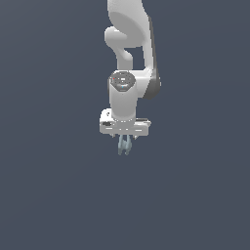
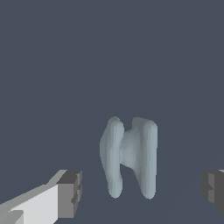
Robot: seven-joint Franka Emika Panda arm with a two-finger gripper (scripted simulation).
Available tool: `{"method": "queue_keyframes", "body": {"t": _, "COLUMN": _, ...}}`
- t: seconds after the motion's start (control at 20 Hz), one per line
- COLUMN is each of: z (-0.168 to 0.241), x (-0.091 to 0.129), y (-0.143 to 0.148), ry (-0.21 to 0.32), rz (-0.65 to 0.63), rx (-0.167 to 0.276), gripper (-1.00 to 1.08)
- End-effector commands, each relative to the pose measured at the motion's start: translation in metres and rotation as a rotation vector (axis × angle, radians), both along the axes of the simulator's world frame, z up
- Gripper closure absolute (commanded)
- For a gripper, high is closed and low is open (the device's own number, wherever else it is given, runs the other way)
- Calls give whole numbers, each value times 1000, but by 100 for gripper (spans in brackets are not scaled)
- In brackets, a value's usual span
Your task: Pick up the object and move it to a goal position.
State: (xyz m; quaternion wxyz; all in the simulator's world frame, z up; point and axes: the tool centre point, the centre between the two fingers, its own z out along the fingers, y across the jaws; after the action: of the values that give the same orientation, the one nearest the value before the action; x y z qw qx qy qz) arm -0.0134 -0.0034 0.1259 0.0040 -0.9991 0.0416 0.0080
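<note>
Between the spread fingers of the end effector (image 2: 142, 192) sits the pale blue spool-shaped object (image 2: 129, 156), untouched, gaps on both sides. Exterior view: object (image 1: 124, 145) directly under the end effector (image 1: 125, 141). Looks staged for a straight close across its flanges.

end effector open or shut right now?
Open. In the wrist view the two fingers sit wide apart, with the pale blue-grey object between them and clear gaps on both sides.
</note>
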Motion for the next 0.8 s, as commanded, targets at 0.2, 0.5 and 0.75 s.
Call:
{"method": "queue_keyframes", "body": {"t": 0.2, "z": -16, "x": -3, "y": 5, "ry": -14, "rz": -23, "rx": -8, "gripper": -92}}
{"method": "queue_keyframes", "body": {"t": 0.5, "z": -19, "x": -3, "y": 5, "ry": -14, "rz": -23, "rx": -8, "gripper": -92}}
{"method": "queue_keyframes", "body": {"t": 0.75, "z": -34, "x": -4, "y": 5, "ry": -14, "rz": -24, "rx": -9, "gripper": -92}}
